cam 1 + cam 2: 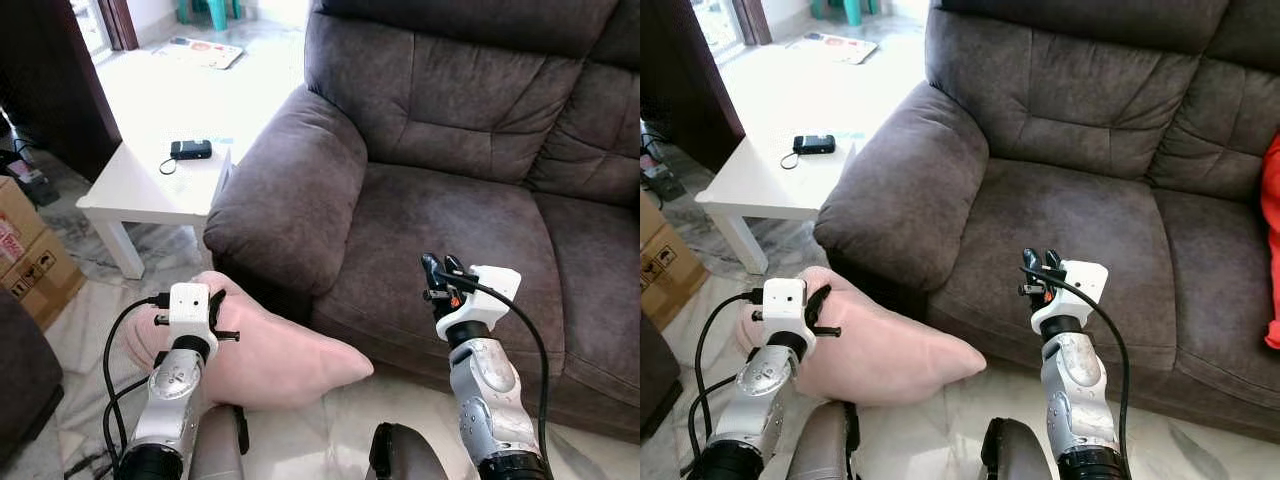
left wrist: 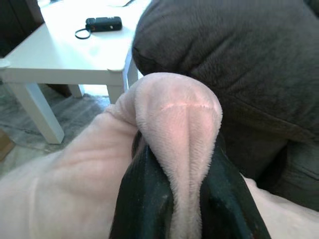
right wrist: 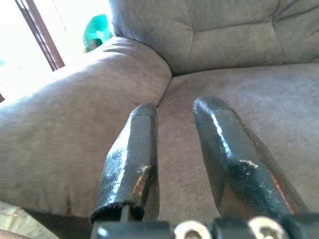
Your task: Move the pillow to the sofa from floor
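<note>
A pale pink pillow (image 1: 280, 355) lies low in front of the dark grey-brown sofa (image 1: 450, 215), beside its left armrest (image 1: 290, 190). My left gripper (image 1: 212, 305) is shut on a fold at the pillow's upper left corner; in the left wrist view the pink plush (image 2: 182, 129) bulges up between the two black fingers (image 2: 144, 199). My right gripper (image 1: 442, 268) is raised in front of the sofa's seat cushion, open, with nothing between its fingers (image 3: 134, 154).
A white low table (image 1: 150, 185) with a small black device (image 1: 190, 150) stands left of the armrest. A cardboard box (image 1: 30, 255) sits at the far left. Something red (image 1: 1270, 240) lies at the sofa's right end. The floor is pale marble.
</note>
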### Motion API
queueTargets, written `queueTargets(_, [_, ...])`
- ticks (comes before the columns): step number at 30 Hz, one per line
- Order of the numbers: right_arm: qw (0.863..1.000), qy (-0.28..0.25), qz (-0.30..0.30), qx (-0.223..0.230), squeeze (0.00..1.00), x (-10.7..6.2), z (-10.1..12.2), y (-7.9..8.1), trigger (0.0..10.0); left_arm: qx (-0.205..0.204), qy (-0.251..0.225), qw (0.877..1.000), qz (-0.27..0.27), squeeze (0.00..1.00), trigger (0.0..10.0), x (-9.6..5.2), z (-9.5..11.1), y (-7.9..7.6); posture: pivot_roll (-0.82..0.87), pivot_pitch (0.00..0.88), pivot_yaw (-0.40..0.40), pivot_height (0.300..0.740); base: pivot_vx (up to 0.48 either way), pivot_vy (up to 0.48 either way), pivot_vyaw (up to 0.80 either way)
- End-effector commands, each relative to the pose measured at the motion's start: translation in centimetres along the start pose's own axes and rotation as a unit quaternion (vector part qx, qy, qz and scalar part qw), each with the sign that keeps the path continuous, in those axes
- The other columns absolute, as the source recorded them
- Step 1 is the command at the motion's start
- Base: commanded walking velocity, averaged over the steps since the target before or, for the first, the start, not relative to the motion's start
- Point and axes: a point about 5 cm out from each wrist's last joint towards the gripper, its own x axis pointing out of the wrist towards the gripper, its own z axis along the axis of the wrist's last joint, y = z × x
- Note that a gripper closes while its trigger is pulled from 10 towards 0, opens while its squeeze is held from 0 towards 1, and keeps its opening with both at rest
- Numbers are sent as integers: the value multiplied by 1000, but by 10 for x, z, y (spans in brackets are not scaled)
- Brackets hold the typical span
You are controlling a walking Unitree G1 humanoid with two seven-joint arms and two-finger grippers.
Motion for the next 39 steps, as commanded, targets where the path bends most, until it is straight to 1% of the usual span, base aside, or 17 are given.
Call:
queueTargets(1, [1000,0,-3,3,0,1,0,-2,10000,4,-71,997,2,0,10000,7,30,1,109,0,-79,601,-285,0,0])
queueTargets(15, [1000,1,0,4,0,2,0,0,10000,9,-68,998,6,0,10000,7,28,1,110,0,-81,601,0,0,0])
queueTargets(23, [1000,2,2,4,0,3,-1,0,10000,7,-76,997,7,0,10000,8,33,1,110,0,-80,601,0,0,0])
queueTargets(30, [1000,2,3,4,0,3,-1,1,10000,5,-86,996,-4,0,10000,8,39,0,109,0,-76,601,0,0,0])
queueTargets(34, [1000,-11,1,4,0,2,1,1,10000,6,-84,996,-5,0,10000,8,38,-1,107,0,-72,601,0,0,0])
queueTargets(39, [1000,-11,3,2,0,1,1,1,10000,6,-82,997,-12,0,10000,7,37,-4,105,0,-68,636,0,0,0])
